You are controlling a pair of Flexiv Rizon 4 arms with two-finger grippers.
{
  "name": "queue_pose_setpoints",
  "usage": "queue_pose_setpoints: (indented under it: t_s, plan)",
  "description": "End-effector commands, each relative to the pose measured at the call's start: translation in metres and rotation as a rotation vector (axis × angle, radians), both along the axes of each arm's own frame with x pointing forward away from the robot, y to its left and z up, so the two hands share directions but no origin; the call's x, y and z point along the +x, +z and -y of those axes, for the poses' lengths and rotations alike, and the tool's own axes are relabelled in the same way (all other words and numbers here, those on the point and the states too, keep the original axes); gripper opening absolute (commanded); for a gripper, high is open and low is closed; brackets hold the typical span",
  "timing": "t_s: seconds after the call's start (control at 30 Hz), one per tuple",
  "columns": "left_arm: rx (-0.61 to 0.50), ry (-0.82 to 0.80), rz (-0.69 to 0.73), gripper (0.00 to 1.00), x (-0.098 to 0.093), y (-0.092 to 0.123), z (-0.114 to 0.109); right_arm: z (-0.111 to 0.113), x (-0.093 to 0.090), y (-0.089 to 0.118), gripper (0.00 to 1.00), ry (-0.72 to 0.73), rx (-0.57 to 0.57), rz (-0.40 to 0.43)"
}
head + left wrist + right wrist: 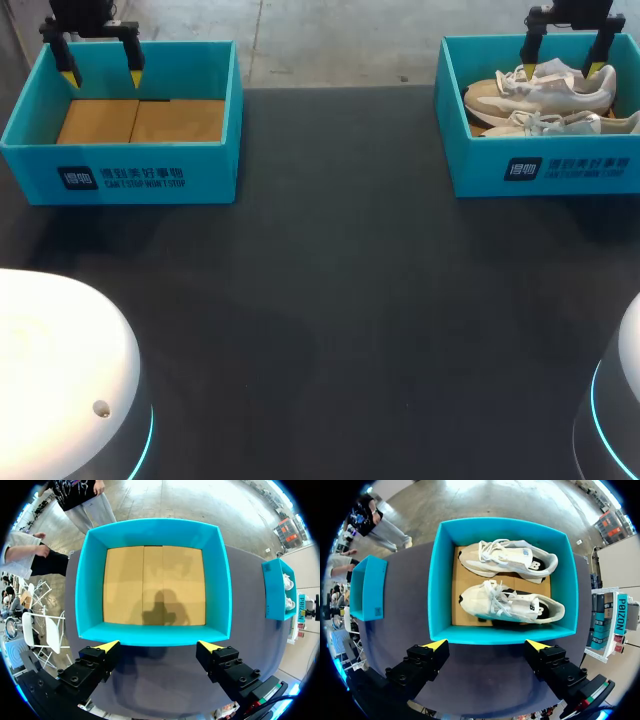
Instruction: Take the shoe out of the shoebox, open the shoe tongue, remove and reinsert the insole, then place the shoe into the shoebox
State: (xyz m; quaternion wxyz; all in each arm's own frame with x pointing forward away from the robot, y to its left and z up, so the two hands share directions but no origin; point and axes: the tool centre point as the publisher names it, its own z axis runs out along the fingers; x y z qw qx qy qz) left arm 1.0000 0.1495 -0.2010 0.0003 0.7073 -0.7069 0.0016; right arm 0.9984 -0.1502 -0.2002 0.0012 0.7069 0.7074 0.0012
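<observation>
**Fig.** Right claw [562, 69], released, hangs over the right shoebox [560, 170], where two shoes [545, 92] lie side by side, long axes left–right, parallel to its finger line. Left claw [101, 76], also released, hangs over the left shoebox [120, 178], well apart: neither arm is nearer.

Dark matte table [330, 300], softly lit

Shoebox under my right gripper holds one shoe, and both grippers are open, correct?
Not one: the shoebox under the right gripper holds two, a near shoe and a far shoe, per the right wrist view. The left gripper is open too, yes.
</observation>
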Motion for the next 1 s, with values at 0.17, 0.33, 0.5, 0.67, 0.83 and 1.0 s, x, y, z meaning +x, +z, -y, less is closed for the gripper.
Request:
queue_pose_setpoints:
  t_s: [0.17,0.33,0.5,0.67,0.83,1.0]
  plan:
    - [0.001,0.0,-0.001,1.0,0.0,0.0,0.0,0.0,0.0,0.0,1.0,0.0,0.0,-0.001]
    - [0.001,0.0,-0.001,1.0,0.0,0.0,0.0,0.0,0.0,0.0,1.0,0.0,0.0,-0.001]
    - [0.001,0.0,-0.001,1.0,0.0,0.0,0.0,0.022,0.004,-0.003,1.0,-0.075,-0.006,0.016]
    - [0.001,0.0,-0.001,1.0,0.0,0.0,0.0,0.052,0.008,-0.004,1.0,-0.166,-0.003,0.058]
    - [0.001,0.0,-0.001,1.0,0.0,0.0,0.0,0.081,0.009,-0.014,1.0,-0.201,-0.022,0.105]
    - [0.001,0.0,-0.001,1.0,0.0,0.0,0.0,0.1,0.011,-0.03,1.0,-0.195,-0.044,0.107]
